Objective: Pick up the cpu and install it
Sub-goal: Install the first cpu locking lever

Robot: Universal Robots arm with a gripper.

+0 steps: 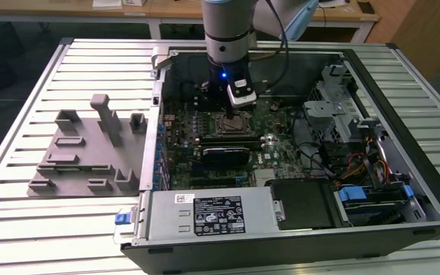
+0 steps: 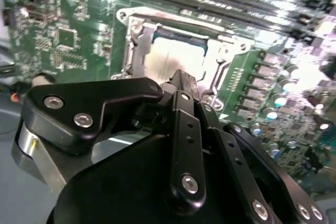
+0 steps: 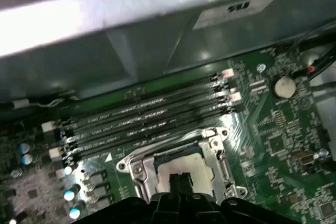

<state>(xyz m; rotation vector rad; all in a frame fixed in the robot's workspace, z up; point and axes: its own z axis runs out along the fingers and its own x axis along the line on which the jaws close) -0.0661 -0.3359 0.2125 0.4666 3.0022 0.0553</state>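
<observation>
The tool hangs straight down from the arm inside the open computer case, right over the processor socket on the motherboard. In both wrist views its fingers look pressed together, tips pointing down at the middle of the socket; whether they pinch anything between them I cannot tell. The cpu lies flat in the socket frame, its pale silver top facing up, directly beneath the fingertips, so the relation that matters is purely vertical: the chip sits straight below the tool, square to the frame with no long axis to speak of. In the second wrist view the cpu appears seated within the metal bracket, just beyond the fingertips, and contact between the two cannot be made out. The memory slots run alongside the socket, toward the case wall. On the slatted table, on the exterior view's left, a grey fixture block stands well apart from the case.
</observation>
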